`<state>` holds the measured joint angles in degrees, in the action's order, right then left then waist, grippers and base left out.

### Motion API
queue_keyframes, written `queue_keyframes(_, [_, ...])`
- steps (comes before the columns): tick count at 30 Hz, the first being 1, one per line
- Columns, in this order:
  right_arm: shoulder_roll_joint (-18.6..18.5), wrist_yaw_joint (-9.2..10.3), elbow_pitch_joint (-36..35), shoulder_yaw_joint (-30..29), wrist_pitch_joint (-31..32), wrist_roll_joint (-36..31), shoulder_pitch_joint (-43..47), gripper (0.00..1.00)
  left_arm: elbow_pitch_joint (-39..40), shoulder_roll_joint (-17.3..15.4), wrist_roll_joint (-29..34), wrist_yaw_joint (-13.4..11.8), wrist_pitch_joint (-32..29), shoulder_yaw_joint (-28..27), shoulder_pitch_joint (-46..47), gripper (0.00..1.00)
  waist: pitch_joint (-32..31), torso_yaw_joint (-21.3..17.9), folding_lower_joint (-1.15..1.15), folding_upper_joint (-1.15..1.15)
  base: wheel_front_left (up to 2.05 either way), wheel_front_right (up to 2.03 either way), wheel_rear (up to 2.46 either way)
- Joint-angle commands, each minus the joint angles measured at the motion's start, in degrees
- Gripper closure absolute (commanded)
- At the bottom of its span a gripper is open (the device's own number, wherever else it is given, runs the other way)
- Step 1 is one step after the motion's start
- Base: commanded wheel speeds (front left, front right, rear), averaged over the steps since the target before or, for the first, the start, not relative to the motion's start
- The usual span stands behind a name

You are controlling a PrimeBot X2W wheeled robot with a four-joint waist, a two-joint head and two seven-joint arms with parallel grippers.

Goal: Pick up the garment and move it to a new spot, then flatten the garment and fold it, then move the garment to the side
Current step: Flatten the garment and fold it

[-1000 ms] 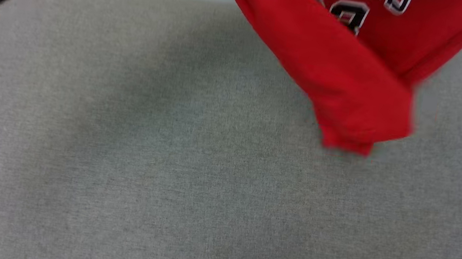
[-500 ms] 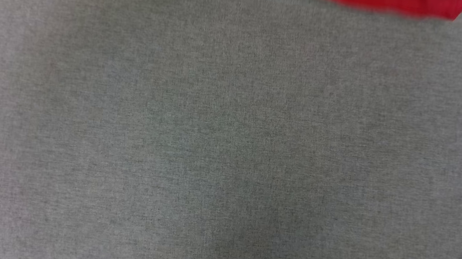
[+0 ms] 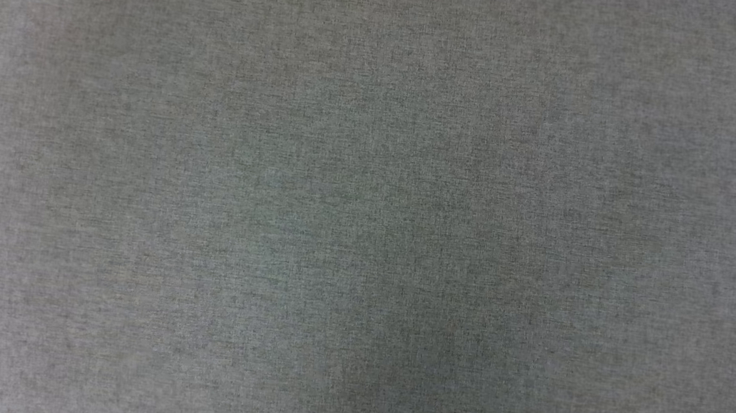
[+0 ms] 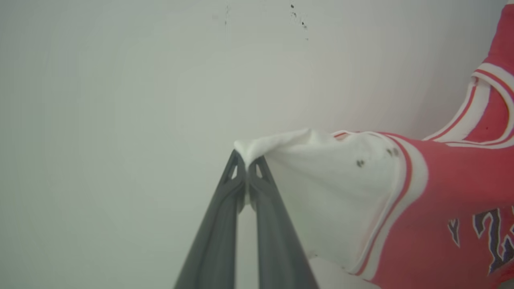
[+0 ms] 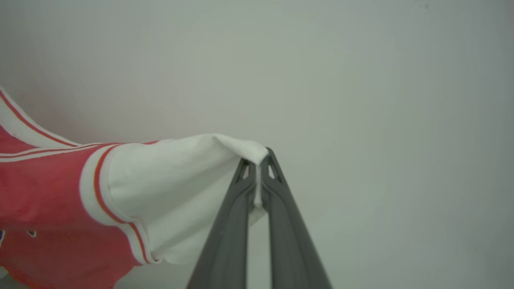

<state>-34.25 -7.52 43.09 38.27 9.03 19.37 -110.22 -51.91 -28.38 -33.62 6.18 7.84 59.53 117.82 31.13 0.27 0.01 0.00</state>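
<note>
My left fingers (image 4: 245,170) are pinched shut on one white sleeve tip of the red jersey shirt with striped trim (image 4: 421,208). It stretches rightward to my right fingers (image 5: 253,173), clamped on the other sleeve. Its long axis runs between them, held, I judge, above the grey fabric-covered bench (image 3: 368,206), with a pale wall (image 4: 120,100) ahead.

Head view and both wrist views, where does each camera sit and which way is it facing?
Head view: on the head, facing down at grey cloth.
Left wrist view: on that wrist, along the left gripper, shut on a white sleeve of the shirt, toward a pale wall.
Right wrist view: likewise, along the right gripper, shut on another white sleeve.
Shared: both wrist views show the shirt and wall.
</note>
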Motion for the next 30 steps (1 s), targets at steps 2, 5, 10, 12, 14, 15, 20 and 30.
queue_keyframes(2, [0.93,0.06,1.66,1.48,-1.20,1.15,1.98,1.00,-1.55,0.23,-0.74,0.38,1.32,0.52,-2.49,1.00,0.13,0.07,-0.01,0.00,0.00,0.00,0.00])
queue_keyframes(5, [1.31,0.06,3.20,2.94,-3.17,2.24,4.09,1.00,-2.87,0.53,-1.71,0.68,3.18,0.98,-5.40,1.00,-0.13,0.13,-0.01,0.00,0.00,0.00,0.00])
queue_keyframes(10, [1.47,0.06,3.78,6.39,-6.67,5.24,11.25,1.00,-3.12,0.57,-3.70,0.96,5.67,1.56,-12.64,1.00,-1.97,0.24,-0.01,0.00,0.00,0.00,0.00])
queue_keyframes(12, [1.12,0.06,3.42,7.87,-7.88,6.49,14.81,1.00,-2.45,0.30,-4.68,1.05,6.35,1.52,-16.25,1.00,-2.95,0.14,-0.01,0.00,0.00,0.00,0.00])
queue_keyframes(14, [0.85,0.06,2.63,9.26,-9.10,8.14,19.22,1.00,-1.51,-0.27,-5.84,1.07,6.84,1.34,-20.44,1.00,-4.07,-0.13,-0.01,0.00,0.00,0.00,0.00])
queue_keyframes(15, [0.58,0.06,2.24,9.99,-9.62,8.76,21.10,1.00,-0.78,-0.44,-6.13,0.95,7.05,1.20,-22.54,1.00,-4.66,-0.14,-0.01,0.00,0.00,0.00,0.00])
queue_keyframes(20, [-0.22,0.06,-1.19,13.93,-10.83,11.80,32.12,1.00,4.47,-2.61,-8.46,-1.27,7.40,-0.19,-36.15,1.00,-7.79,-1.11,-0.01,0.00,0.00,0.00,0.00])
queue_keyframes(30, [-5.88,0.06,-9.80,14.69,-12.21,17.68,55.09,1.00,22.34,-10.25,-11.61,-9.61,7.42,-2.28,-66.68,1.00,-15.15,-1.39,-0.01,0.00,0.00,0.00,0.00])
